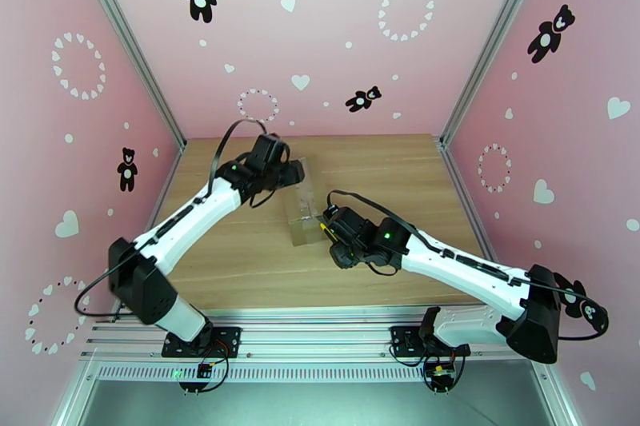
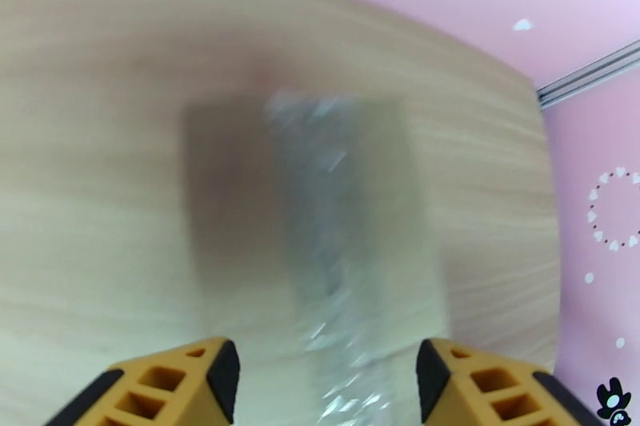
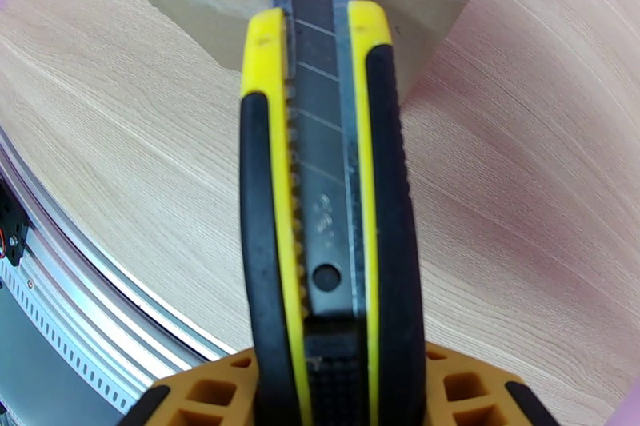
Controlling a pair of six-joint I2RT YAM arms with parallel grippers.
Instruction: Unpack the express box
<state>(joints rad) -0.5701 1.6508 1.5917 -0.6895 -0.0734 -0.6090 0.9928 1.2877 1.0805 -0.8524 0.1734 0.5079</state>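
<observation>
Across the middle of your overhead frame lies a pale wooden tabletop (image 1: 240,260), walled by pink panels (image 1: 320,36) with bears and hearts. Centred sits the express box (image 1: 302,212); left fingers (image 2: 204,376) apart above it, right fingers (image 3: 208,396) clamped on a utility knife (image 3: 328,204).

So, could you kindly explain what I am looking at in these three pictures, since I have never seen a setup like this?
These are two robot arms bolted to the near edge of a wooden table, inside a pink booth. The wide picture comes from a fixed camera above and behind them. The other two come from cameras on the wrists, so each shows its own orange fingers at the bottom. On the table lies a taped cardboard box. The left hand hangs open over the box, blurred, holding nothing. The right hand grips a yellow and black knife, its blade pointing at the box's near end. Whether the blade touches the tape, I cannot tell.
</observation>
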